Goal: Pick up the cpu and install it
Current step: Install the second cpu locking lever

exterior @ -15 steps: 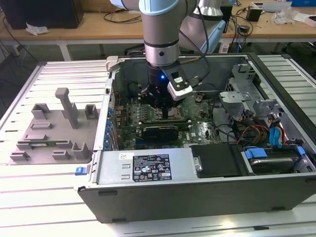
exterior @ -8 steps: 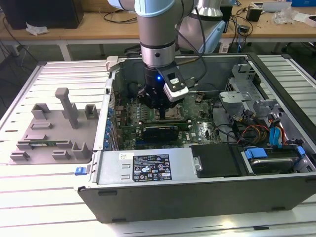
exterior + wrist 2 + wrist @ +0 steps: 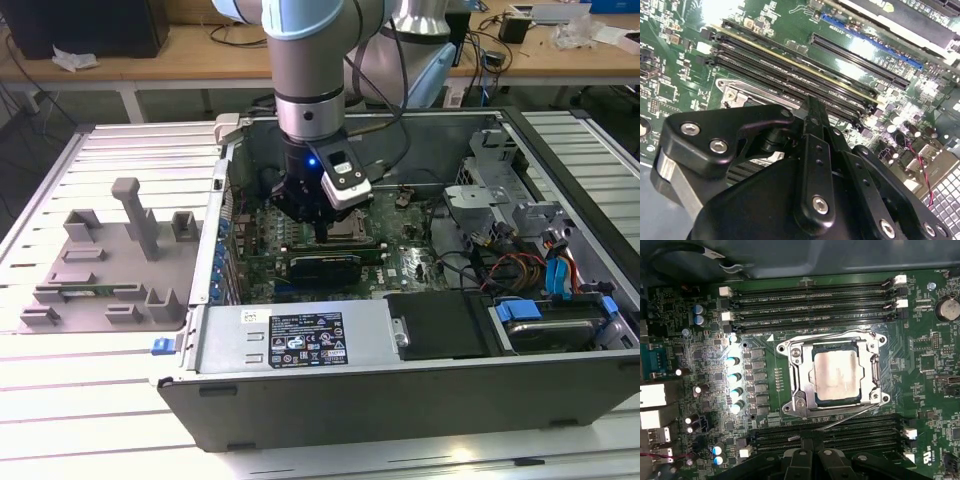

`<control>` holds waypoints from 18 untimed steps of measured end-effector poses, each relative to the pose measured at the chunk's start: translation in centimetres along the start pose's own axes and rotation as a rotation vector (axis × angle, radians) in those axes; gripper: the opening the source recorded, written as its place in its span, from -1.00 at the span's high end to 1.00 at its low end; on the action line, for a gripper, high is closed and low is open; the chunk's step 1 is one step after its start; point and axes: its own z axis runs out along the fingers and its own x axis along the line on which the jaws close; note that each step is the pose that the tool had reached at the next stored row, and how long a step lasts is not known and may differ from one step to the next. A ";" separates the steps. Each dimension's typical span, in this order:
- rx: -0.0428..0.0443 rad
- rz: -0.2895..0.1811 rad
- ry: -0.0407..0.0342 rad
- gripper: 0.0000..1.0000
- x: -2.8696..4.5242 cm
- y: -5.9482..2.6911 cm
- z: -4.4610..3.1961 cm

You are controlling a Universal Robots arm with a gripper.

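hanging over the motherboard (image 3: 400, 262) inside the open computer case (image 3: 420, 380), the pincer (image 3: 320, 232) is seen in the exterior view just above the socket frame (image 3: 352, 232). well off toward the exterior view's left of the pincer, a grey fixture (image 3: 105, 265) with upright posts is laid on the slatted tabletop (image 3: 60, 400). in the first wrist view the cpu (image 3: 835, 375) is found seated in the socket frame (image 3: 805, 405), silvery top up, beyond the pincer's dark fingertips (image 3: 802, 460), which are drawn close together and grip nothing. long memory slots (image 3: 815, 302) are ranged on the far side of the cpu, and more slots (image 3: 840, 432) run between the cpu and the pincer. in the second wrist view the pincer's black linkage (image 3: 812, 165) is shown above the memory slots (image 3: 790, 70). toward the exterior view's right of the pincer, bundled cables (image 3: 520, 270) and a blue-tabbed drive bay (image 3: 545, 320) are housed in the case.
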 end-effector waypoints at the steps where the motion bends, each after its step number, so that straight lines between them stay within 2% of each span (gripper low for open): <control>1: -0.0007 0.000 0.0001 0.79 0.01 0.00 0.02; 3: -0.0112 0.001 0.0011 0.79 0.03 0.00 0.08; 5: -0.0297 0.002 0.0031 0.79 0.06 0.00 0.13; 7: -0.0611 0.004 0.0063 0.79 0.09 -0.03 0.26; 9: -0.0767 0.005 0.0079 0.79 0.09 -0.08 0.35; 11: -0.1052 0.007 0.0107 0.79 0.06 -0.47 0.43; 15: -0.1138 0.008 0.0117 0.79 -0.03 -1.36 0.48; 18: -0.1202 0.008 0.0123 0.79 -0.06 -1.65 0.52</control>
